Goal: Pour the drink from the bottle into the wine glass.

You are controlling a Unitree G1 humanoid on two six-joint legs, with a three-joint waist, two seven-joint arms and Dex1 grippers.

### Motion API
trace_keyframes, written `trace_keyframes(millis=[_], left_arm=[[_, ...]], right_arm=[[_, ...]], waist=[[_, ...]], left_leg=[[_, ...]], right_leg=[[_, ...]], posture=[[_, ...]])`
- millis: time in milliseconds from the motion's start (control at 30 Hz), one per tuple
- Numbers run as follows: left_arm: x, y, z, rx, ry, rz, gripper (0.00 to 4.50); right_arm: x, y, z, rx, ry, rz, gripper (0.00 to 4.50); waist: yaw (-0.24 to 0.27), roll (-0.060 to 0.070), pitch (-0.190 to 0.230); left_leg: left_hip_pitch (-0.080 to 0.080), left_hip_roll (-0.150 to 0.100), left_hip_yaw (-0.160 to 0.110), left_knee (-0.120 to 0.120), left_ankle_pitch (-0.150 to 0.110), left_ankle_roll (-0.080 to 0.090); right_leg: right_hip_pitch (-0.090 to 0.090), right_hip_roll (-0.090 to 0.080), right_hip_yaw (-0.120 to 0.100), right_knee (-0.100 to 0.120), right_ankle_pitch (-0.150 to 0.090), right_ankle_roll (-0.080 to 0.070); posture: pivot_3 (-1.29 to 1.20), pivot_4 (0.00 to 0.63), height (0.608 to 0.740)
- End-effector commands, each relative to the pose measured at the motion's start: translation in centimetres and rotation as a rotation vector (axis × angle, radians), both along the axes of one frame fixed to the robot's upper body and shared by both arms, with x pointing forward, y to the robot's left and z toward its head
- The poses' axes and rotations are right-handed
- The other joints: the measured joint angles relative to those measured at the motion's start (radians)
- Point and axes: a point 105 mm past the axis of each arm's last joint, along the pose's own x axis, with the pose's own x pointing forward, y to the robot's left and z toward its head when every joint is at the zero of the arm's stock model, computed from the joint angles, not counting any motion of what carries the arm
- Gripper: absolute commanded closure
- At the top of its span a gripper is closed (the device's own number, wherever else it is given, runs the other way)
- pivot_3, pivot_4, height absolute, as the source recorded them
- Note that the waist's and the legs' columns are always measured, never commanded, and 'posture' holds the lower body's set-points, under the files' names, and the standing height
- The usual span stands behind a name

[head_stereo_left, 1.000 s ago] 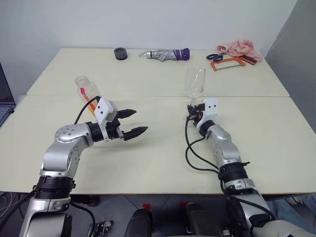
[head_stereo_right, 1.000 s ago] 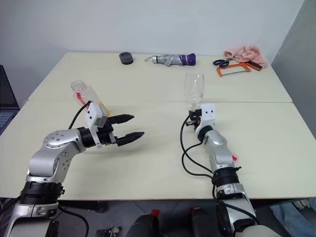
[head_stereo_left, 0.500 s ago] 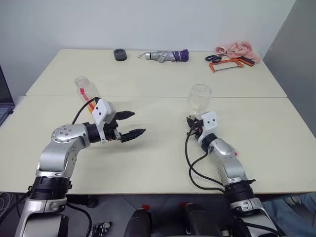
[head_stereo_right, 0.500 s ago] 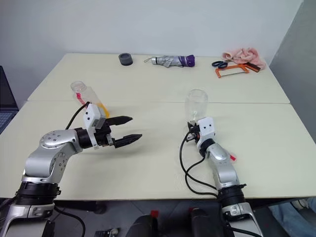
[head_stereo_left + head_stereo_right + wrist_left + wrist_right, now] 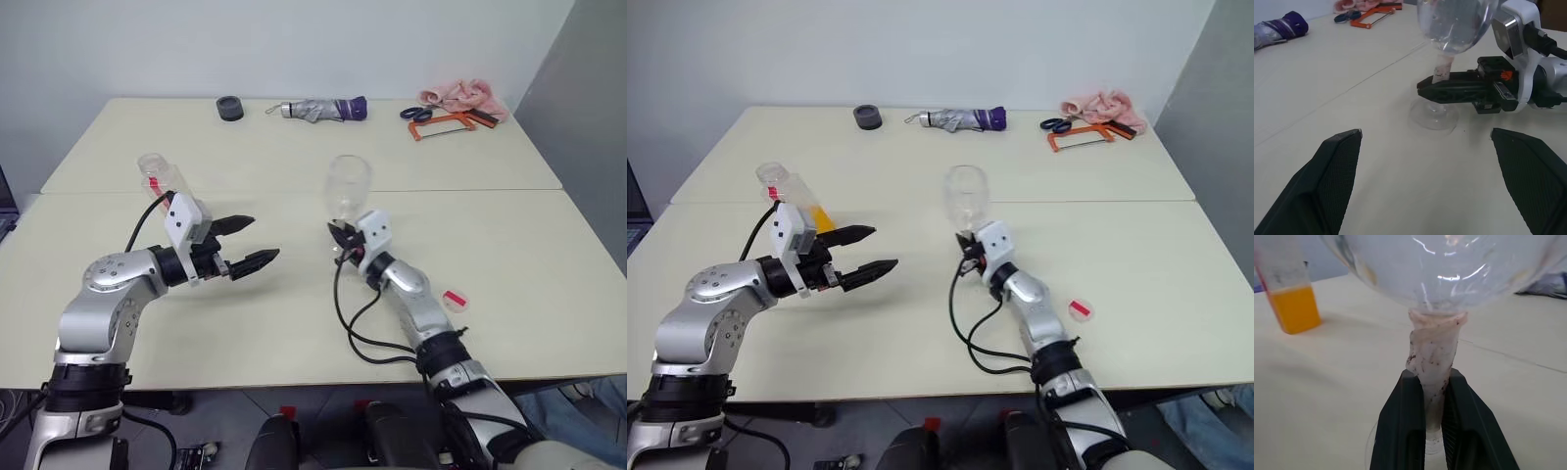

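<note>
Pale cream counter [image 5: 294, 323] against a plain white wall, w/ a folded umbrella [image 5: 315, 108], a black tape roll [image 5: 229, 108], an orange hacksaw [image 5: 446, 124] and a pink cloth [image 5: 460, 96] along the far edge. Pour not yet begun: the wine glass [image 5: 965, 194] is empty, while the drink [image 5: 1295, 308] sits orange in the bottom of the bottle [image 5: 789, 191], cap off, on the left side. A small red cap-like piece [image 5: 1079, 310] lies near right. Right gripper [image 5: 1442, 90] is clamped on the glass stem, foot apparently just on the counter at centre. Left gripper [image 5: 238, 244] has jaws wide apart, holding nothing, pointing right toward the glass; the bottle stands just behind it, farther back and left, ungrasped. Left to do, by the look of it: take the bottle, tilt, pour.
</note>
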Motion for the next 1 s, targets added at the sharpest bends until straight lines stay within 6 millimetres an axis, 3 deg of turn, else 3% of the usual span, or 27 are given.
trace_keyframes(millis=[33,167,400,533,833,1000], left_arm=[[-0.5,0.3,1.8,0.004,-0.065,0.01,0.0],[-0.6,0.4,1.9,0.005,-0.072,0.024,0.0],[-0.8,0.1,2.1,0.0,-0.09,0.025,0.0],[-0.7,0.1,2.2,-0.005,-0.103,0.032,0.0],[-0.5,-0.7,2.7,-0.019,-0.135,0.014,0.0],[-0.5,-0.9,3.2,-0.026,-0.157,0.013,0.0]], right_arm=[[0.3,1.2,0.9,-0.006,-0.047,0.035,4.35],[0.6,2.1,0.0,-0.061,-0.03,0.058,4.35],[0.8,2.0,-1.1,-0.07,0.018,0.06,4.35],[0.8,1.7,-1.0,-0.059,0.014,0.062,3.18],[0.2,1.4,-1.1,-0.05,-0.001,0.075,0.01],[-0.6,0.6,-1.4,-0.056,-0.01,0.087,0.01]], waist=[[0.003,0.0,0.0],[0.009,0.0,0.0],[0.009,0.0,0.0],[0.009,0.0,0.0],[0.009,0.0,0.0],[0.01,0.0,0.0]], left_leg=[[0.0,0.0,0.0,0.0,0.0,0.0],[-0.001,0.0,0.0,0.001,0.0,0.0],[-0.001,0.0,0.0,0.001,0.0,0.0],[0.0,0.0,-0.001,0.001,0.0,0.0],[-0.001,0.0,-0.001,0.001,0.0,0.0],[-0.001,0.0,-0.001,0.0,0.0,0.0]], right_leg=[[0.0,0.0,0.0,0.0,0.0,0.0],[0.0,-0.001,0.0,0.0,0.0,0.0],[0.0,-0.001,0.0,0.0,0.0,0.0],[0.0,-0.001,0.0,0.0,0.0,0.0],[0.0,-0.001,0.0,0.0,0.0,0.0],[0.0,-0.001,0.0,0.0,0.0,0.0]], posture=[[0.0,0.15,0.74],[0.0,0.15,0.74],[0.0,0.15,0.74],[0.0,0.15,0.74],[0.0,0.15,0.74],[0.0,0.15,0.74]])
